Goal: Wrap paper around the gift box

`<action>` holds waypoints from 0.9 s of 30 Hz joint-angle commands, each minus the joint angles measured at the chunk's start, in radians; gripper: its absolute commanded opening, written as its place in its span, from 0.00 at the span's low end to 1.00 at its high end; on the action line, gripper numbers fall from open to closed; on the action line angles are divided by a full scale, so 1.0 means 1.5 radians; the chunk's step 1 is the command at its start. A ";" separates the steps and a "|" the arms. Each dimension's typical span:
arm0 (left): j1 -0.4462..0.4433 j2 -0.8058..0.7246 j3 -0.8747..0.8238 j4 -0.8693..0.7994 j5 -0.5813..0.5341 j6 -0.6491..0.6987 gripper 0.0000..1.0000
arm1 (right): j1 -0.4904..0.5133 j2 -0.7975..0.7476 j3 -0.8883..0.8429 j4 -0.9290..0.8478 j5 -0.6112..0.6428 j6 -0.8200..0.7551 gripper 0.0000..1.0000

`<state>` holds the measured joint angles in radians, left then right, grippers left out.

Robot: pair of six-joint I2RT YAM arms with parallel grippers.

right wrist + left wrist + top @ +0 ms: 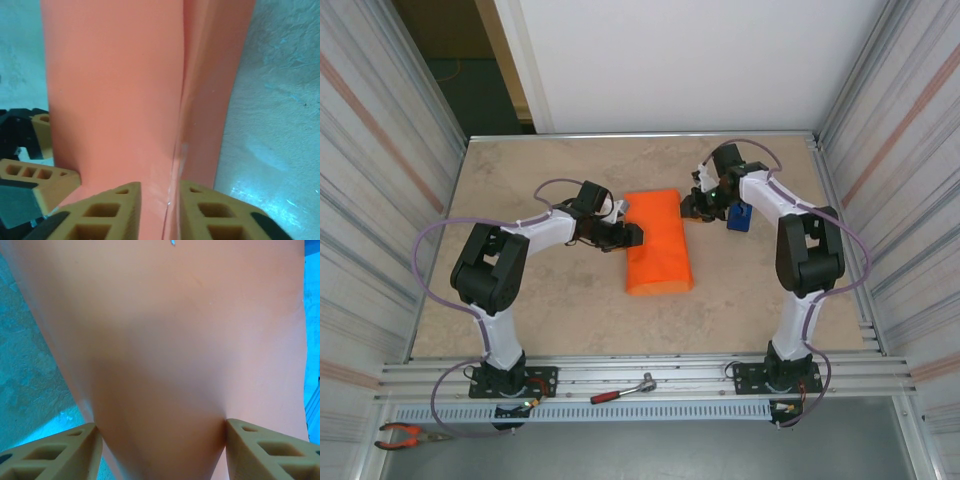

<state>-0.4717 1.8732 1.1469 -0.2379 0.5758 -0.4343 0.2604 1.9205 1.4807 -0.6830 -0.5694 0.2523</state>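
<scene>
Left gripper point(160, 437) fingers point(55, 450) are standing fairly wide and pressing in on both sides of the paper point(657, 242) at the bundle's left edge. Right gripper point(160, 200) fingers point(110, 212) are standing narrow and closing over an overlapping fold of the orange sheet near its far right edge. The paper is lying mid-table point(570, 310) as a closed, rounded packet with its long axis running away from the bases, covering the gift box, and a blue tape dispenser point(738, 216) is sitting just right of the right gripper.
</scene>
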 commanded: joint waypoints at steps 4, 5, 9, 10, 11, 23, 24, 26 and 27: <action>-0.003 0.044 -0.047 -0.133 -0.111 0.017 0.62 | 0.002 -0.043 0.009 -0.039 -0.016 -0.020 0.10; -0.003 0.044 -0.047 -0.133 -0.111 0.018 0.62 | 0.003 -0.040 0.012 -0.044 -0.018 -0.023 0.08; -0.002 0.045 -0.046 -0.134 -0.111 0.017 0.62 | 0.008 -0.020 0.021 -0.055 -0.027 -0.034 0.01; -0.003 0.044 -0.046 -0.134 -0.111 0.017 0.62 | 0.011 -0.012 0.024 -0.058 -0.027 -0.035 0.00; -0.002 0.044 -0.047 -0.134 -0.112 0.017 0.62 | 0.014 -0.006 0.026 -0.061 -0.028 -0.038 0.00; -0.003 0.042 -0.045 -0.136 -0.113 0.017 0.62 | 0.039 0.088 0.039 -0.103 0.070 -0.060 0.00; -0.003 0.043 -0.045 -0.136 -0.113 0.018 0.62 | 0.043 0.089 0.037 -0.105 0.084 -0.060 0.00; -0.003 0.042 -0.045 -0.135 -0.113 0.016 0.62 | 0.044 0.084 0.031 -0.105 0.095 -0.058 0.04; -0.003 0.042 -0.045 -0.134 -0.113 0.016 0.62 | 0.046 0.080 0.029 -0.103 0.099 -0.056 0.06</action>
<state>-0.4717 1.8725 1.1469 -0.2382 0.5755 -0.4339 0.3161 2.0006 1.5394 -0.7910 -0.5369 0.1898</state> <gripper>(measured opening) 0.622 0.063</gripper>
